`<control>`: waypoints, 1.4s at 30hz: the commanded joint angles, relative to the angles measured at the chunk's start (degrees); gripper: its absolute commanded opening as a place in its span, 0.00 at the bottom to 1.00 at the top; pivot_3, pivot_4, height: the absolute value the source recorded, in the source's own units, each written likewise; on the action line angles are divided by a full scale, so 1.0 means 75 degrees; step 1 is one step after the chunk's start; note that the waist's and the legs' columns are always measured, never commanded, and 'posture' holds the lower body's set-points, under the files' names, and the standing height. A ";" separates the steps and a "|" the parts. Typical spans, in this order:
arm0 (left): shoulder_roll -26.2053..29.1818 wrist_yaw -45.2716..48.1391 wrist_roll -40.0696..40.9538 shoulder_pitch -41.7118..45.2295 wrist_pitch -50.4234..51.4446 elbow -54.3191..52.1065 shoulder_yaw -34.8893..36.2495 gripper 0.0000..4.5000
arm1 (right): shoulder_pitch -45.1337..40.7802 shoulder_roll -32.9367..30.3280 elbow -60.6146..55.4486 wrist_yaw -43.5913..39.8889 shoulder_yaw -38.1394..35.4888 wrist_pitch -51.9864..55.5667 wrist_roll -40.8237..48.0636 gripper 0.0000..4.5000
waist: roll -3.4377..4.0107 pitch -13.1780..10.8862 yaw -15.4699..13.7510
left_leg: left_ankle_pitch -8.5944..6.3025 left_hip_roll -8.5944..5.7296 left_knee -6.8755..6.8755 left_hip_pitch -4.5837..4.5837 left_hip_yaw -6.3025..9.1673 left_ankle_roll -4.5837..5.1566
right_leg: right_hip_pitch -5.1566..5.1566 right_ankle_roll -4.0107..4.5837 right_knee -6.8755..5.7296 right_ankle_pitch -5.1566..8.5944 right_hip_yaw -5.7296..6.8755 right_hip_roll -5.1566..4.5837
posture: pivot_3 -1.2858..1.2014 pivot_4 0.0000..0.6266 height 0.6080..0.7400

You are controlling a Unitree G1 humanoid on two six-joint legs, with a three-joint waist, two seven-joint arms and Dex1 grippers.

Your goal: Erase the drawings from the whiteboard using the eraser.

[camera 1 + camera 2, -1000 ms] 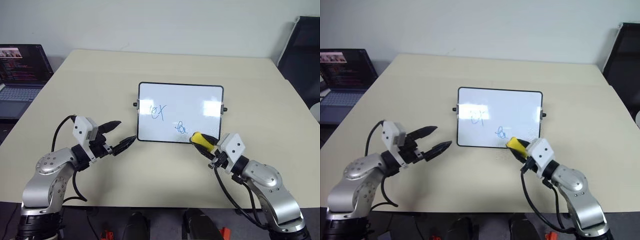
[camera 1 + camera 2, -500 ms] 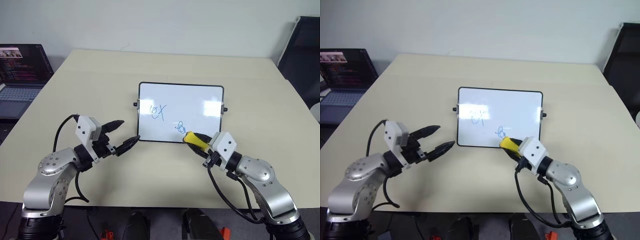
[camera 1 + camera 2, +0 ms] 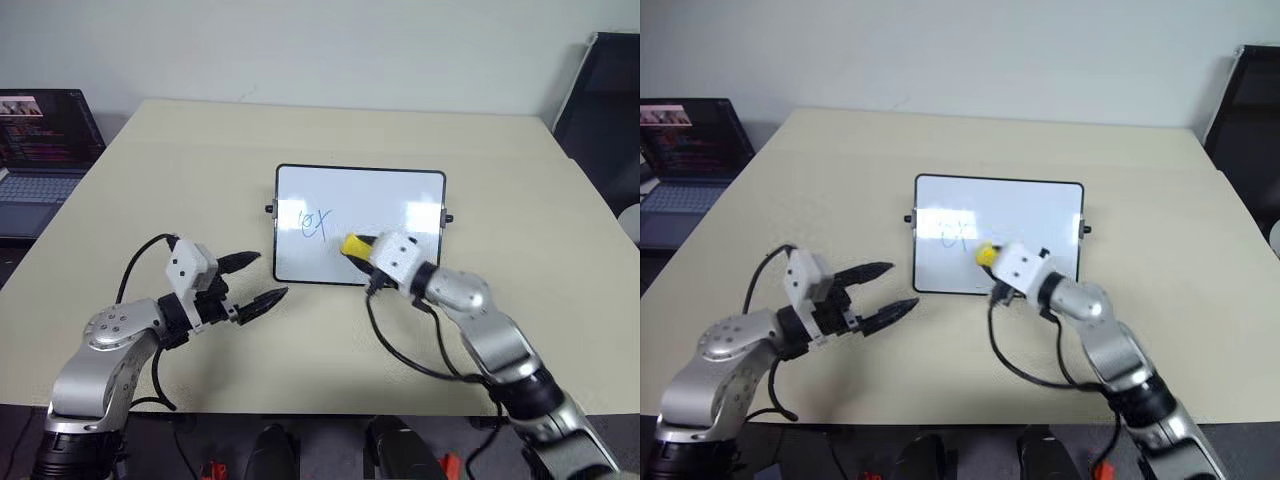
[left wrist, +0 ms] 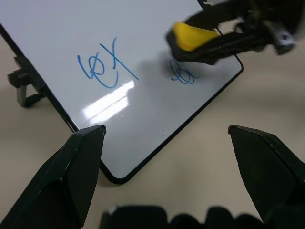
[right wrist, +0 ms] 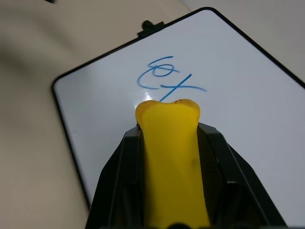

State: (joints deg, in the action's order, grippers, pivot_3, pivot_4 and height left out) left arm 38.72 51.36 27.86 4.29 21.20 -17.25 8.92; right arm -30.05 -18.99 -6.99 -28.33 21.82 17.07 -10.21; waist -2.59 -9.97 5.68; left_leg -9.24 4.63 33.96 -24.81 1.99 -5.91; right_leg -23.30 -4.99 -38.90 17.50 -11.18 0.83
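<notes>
Between right jaws, eraser [image 5: 172, 157] over whiteboard [image 3: 400, 195]

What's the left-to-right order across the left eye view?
Laptop → left pincer → X drawing → eraser, held in the right pincer.

A wide beige table [image 3: 200, 160] with rounded corners takes up most of the scene, its top matte and plain. Off its left edge stands an open laptop [image 3: 40, 150], its screen lit with dark windows of text and a small picture at the top, its grey keyboard below. Behind the table rises a pale wall [image 3: 320, 40]. At the far right stands a dark chair [image 3: 605, 110].
</notes>
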 commanded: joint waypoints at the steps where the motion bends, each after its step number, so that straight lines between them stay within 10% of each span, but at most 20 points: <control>1: 0.0050 0.0136 -0.0006 0.0166 -0.0159 -0.0040 -0.0052 1.00 | -0.0386 0.0098 0.0815 0.0293 0.0105 -0.0173 -0.0499 0.25 | -0.0001 0.0000 -0.0057 | -0.0001 0.0000 -0.0001 -0.0002 0.0003 -0.0001 | 0.0000 0.0001 0.0001 0.0000 0.0006 -0.0001 | 0.52 0.24 1.00; 42: -0.0003 0.0333 0.0090 0.0202 -0.0174 0.0110 -0.0075 1.00 | -0.0087 -0.1189 0.0777 -0.1148 0.0521 0.0002 -0.1616 0.25 | -0.0011 0.0008 -0.0091 | 0.0020 -0.0002 0.0102 0.0009 0.0028 0.0020 | 0.0015 0.0007 -0.0007 -0.0037 0.0026 -0.0010 | 0.52 0.24 1.00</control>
State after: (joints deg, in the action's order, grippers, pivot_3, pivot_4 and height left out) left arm 38.63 54.16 27.83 5.30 19.87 -13.96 8.15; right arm -32.27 -26.50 -1.75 -33.65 24.83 15.09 -22.23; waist -2.67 -9.91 5.00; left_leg -9.10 4.62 34.71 -24.74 2.20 -5.76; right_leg -23.19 -4.94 -38.95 17.22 -10.98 0.76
